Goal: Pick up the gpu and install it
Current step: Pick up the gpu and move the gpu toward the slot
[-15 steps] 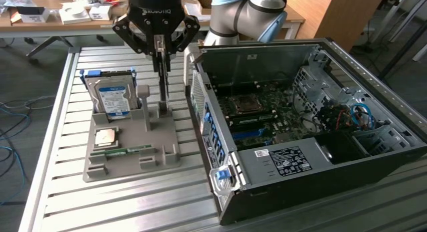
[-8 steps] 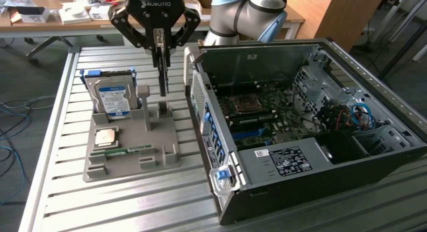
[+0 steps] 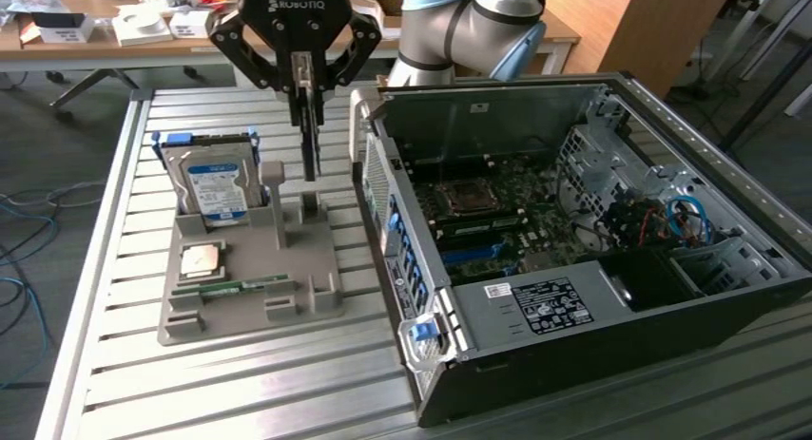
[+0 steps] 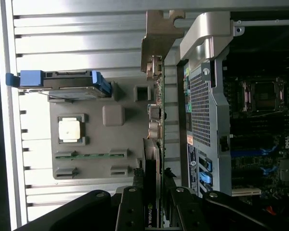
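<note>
My gripper [image 3: 304, 79] hangs over the grey holder tray [image 3: 318, 302] and is shut on the gpu [image 3: 308, 141]. The gpu is a thin dark card seen edge-on, hanging straight down from the fingers. Its lower end is clear of the tray's upright slot post [image 3: 308, 200]. In the wrist view the gpu [image 4: 154, 130] runs away from the gripper [image 4: 154, 204], with its pale metal bracket [image 4: 156, 41] at the far end. The open computer case [image 3: 419, 269] stands beside the tray, on the exterior view's right.
On the tray a silver hard drive [image 3: 216, 181] stands in blue rails, with a processor chip [image 3: 203, 259] lying flat and a green memory stick [image 3: 238, 288] standing on edge. The case shows its motherboard [image 3: 508, 212] and cables. Everything rests on a slatted metal table [image 3: 228, 383].
</note>
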`<state>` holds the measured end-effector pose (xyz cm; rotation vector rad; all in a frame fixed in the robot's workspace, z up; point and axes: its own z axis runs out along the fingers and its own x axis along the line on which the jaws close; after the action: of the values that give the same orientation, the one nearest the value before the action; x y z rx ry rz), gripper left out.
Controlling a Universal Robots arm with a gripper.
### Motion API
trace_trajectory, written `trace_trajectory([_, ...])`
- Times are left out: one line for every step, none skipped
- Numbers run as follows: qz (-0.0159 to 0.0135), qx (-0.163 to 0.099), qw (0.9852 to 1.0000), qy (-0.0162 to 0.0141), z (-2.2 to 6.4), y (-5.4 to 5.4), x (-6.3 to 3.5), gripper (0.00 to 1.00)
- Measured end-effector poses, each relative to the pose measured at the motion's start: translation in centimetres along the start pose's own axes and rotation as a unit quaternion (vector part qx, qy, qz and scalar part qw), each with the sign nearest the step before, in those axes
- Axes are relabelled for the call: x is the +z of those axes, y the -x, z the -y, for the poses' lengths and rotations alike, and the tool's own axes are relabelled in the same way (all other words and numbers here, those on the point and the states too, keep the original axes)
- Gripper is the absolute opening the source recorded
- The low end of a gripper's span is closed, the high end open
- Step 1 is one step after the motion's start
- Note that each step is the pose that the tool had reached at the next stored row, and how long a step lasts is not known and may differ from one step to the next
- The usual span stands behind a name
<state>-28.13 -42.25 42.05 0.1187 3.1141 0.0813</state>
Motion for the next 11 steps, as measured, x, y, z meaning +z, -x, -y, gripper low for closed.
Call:
trace_trajectory([0.0000,0.000,1.0000,0.0000,0.00,0.00,-0.08,0.26])
trace_trajectory([0.0000,0.000,1.0000,0.0000,-0.01,0.00,-0.13,0.26])
trace_trajectory([0.0000,0.000,1.0000,0.0000,-0.01,0.00,-0.13,0.26])
trace_trajectory([0.0001,0.000,1.0000,0.0000,-0.01,0.00,-0.13,0.26])
trace_trajectory([0.0001,0.000,1.0000,0.0000,-0.01,0.00,-0.13,0.26])
trace_trajectory([0.0000,0.000,1.0000,0.0001,-0.01,0.00,-0.13,0.26])
trace_trajectory([0.0000,0.000,1.0000,0.0000,-0.01,0.00,-0.13,0.26])
trace_trajectory([0.0001,0.000,1.0000,0.0000,-0.01,0.00,-0.13,0.26])
trace_trajectory([0.0000,0.000,1.0000,0.0000,-0.01,0.00,-0.14,0.26])
trace_trajectory([0.0000,0.000,1.0000,0.0000,-0.01,0.02,-0.14,0.26])
trace_trajectory([-0.0001,0.000,1.0000,-0.0001,-0.01,0.07,-0.15,0.26])
